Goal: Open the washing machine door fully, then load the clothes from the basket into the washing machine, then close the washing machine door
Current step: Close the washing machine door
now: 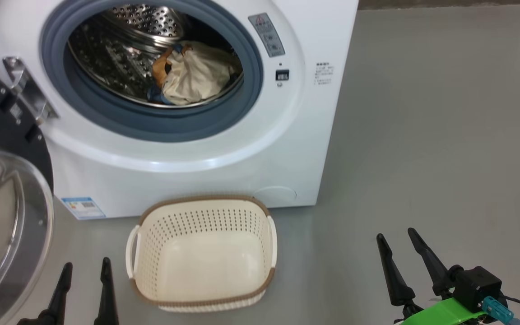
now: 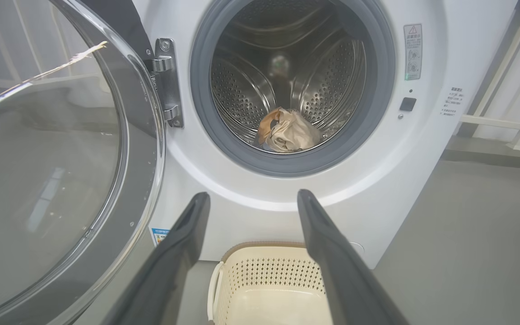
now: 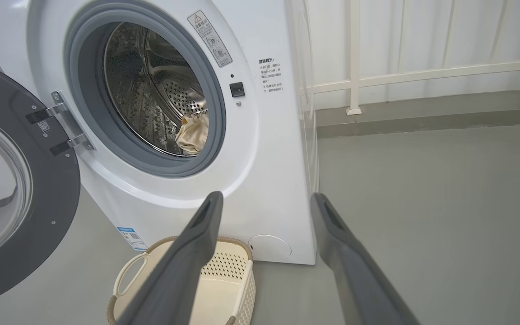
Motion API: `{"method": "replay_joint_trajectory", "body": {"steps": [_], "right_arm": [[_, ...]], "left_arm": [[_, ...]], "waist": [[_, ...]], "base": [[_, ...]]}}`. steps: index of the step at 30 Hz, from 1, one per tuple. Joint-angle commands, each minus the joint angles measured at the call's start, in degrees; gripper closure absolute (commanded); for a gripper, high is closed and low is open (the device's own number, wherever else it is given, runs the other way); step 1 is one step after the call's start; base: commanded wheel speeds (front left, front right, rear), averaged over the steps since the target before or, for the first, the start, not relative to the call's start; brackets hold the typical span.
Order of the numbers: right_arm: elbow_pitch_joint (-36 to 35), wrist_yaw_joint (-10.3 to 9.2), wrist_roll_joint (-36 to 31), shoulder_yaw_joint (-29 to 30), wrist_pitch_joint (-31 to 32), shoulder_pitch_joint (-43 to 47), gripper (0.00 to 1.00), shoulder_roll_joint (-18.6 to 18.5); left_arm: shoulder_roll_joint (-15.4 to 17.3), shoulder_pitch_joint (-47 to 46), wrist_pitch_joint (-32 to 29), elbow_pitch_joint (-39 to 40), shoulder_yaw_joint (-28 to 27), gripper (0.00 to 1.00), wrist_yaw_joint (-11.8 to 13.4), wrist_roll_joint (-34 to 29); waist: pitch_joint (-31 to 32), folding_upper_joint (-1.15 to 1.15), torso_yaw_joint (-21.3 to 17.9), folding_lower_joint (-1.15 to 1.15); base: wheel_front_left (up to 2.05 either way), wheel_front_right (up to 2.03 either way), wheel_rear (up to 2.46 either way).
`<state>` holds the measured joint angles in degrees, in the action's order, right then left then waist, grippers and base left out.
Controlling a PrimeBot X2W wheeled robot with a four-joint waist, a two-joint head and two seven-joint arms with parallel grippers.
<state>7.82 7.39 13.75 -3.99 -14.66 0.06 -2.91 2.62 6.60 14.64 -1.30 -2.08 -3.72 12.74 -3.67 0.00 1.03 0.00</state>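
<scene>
Risk lies in the closing step. We find the cream-white and orange-brown clothes (image 1: 192, 74) bundled low in the perforated steel drum (image 1: 106, 58), close behind the blue-grey rubber ring (image 1: 151, 126). The cream-white perforated plastic basket (image 1: 201, 201) stands empty before the big white front-loading washing machine (image 1: 197, 180). The large round black glass-bowled door (image 1: 11, 216) hangs wide open beside the left gripper (image 1: 86, 265). That gripper and the right gripper (image 1: 395, 234) stand spread, holding nothing. We judge that cloth this far forward could snag in that ring, or a glancing push could leave the door unlatched.

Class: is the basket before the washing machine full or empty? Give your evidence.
Empty: the basket shows a bare cream floor; the clothes lie inside the washing machine drum.
</scene>
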Motion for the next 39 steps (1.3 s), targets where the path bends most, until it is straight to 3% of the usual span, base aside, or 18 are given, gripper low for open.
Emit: {"method": "replay_joint_trajectory", "body": {"steps": [1, 15, 39], "right_arm": [[-1.3, 0.10, 0.0, -1.5, -0.3, -1.1, 0.00, 0.0], [-1.3, 0.10, 0.2, -1.2, -0.3, -1.1, 0.00, 0.0], [-1.2, 0.10, -0.3, -1.2, -0.3, -1.2, 0.00, 0.0]], "left_arm": [[0.3, -2.3, 0.4, 1.2, -1.6, 0.00, 0.3, 0.0], [0.3, -2.6, 0.4, 1.9, -1.6, 0.00, 0.3, 0.6], [0.3, -2.4, 0.4, 2.8, -0.7, 0.00, 0.8, 0.6]], "waist": [[-0.1, 0.00, 0.0, 0.00], [-0.4, 0.00, 0.1, 0.00], [0.1, 0.00, 0.1, 0.00]], "base": [[-1.87, 1.87, 0.00], [-1.42, 1.42, 0.00], [-0.02, 0.02, 0.00]]}}
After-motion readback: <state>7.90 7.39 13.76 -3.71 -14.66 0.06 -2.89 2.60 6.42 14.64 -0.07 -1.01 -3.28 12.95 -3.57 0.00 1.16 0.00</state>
